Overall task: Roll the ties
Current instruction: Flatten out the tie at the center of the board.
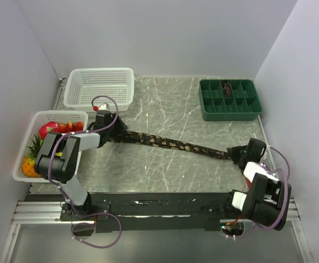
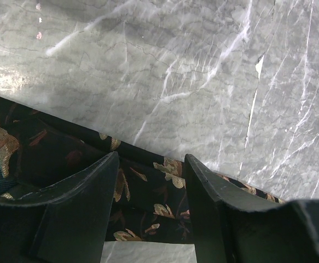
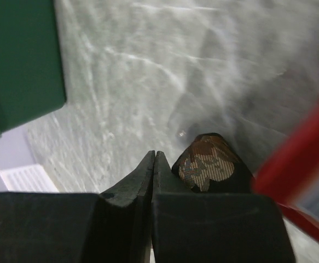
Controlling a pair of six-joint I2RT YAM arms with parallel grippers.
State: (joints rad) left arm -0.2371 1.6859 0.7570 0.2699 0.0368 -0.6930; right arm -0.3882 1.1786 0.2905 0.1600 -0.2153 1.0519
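One dark tie (image 1: 170, 143) with tan leaf patterns lies stretched across the marble table, from left to right. My left gripper (image 1: 109, 131) is at its wide left end. In the left wrist view this gripper (image 2: 151, 164) stands open, its fingers (image 2: 82, 203) straddling the tie (image 2: 143, 192), which lies flat under them. My right gripper (image 1: 237, 155) is at the narrow right end. In the right wrist view this gripper (image 3: 155, 153) is shut with nothing between its fingertips. The tie's pointed tip (image 3: 208, 161) lies just to the right of them.
An empty white basket (image 1: 99, 87) stands at the back left. A second white basket (image 1: 25, 159) with colourful toys sits at the left edge. A green compartment tray (image 1: 203, 101) is at the back right, with its corner (image 3: 17, 55) also in the right wrist view. A blurred red shape (image 3: 301, 148) crosses that view's right edge.
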